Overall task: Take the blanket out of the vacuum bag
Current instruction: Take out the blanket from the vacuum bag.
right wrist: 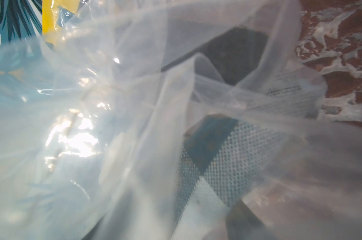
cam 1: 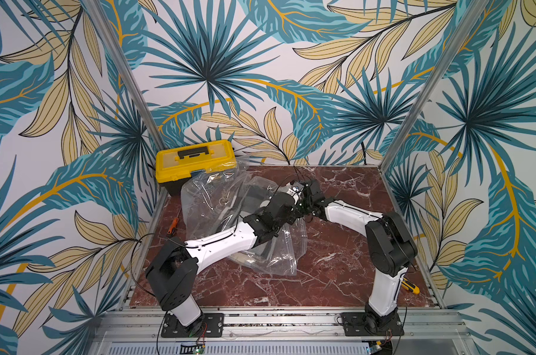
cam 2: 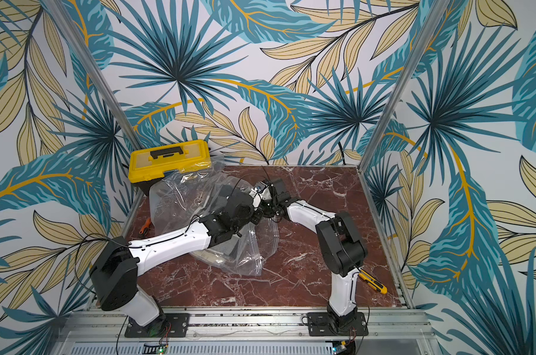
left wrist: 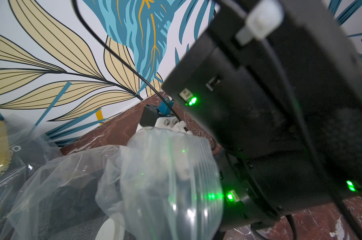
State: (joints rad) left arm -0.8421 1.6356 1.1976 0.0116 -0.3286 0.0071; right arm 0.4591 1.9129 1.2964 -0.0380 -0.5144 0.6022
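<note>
In both top views the vacuum bag point(cam 1: 211, 190) point(cam 2: 180, 199) is lying crumpled on the tabletop point(cam 1: 346, 246), just in front of the yellow toolbox point(cam 1: 196, 159), with one corner riding up against it. The left arm point(cam 1: 226, 242) is crossing over the bag, and the right arm point(cam 1: 349, 215) is meeting it at the bag's side away from the toolbox. Wrists crowding this closely are risking a knock.

Through the left wrist camera, the left pincer point(left wrist: 171, 172) is sitting clenched under bunched, ribbed zip-seal film, seemingly gripping the bag. The dark blanket point(left wrist: 68, 205) is lying inside, on the toolbox side of it. Hauling on film alone is likely to lift bag and blanket together.

Through the right wrist camera, film is smothering the right pincer point(right wrist: 223, 160), and I cannot tell whether it is released or clenched. Closing here is risking a pinch of plastic rather than blanket.
</note>
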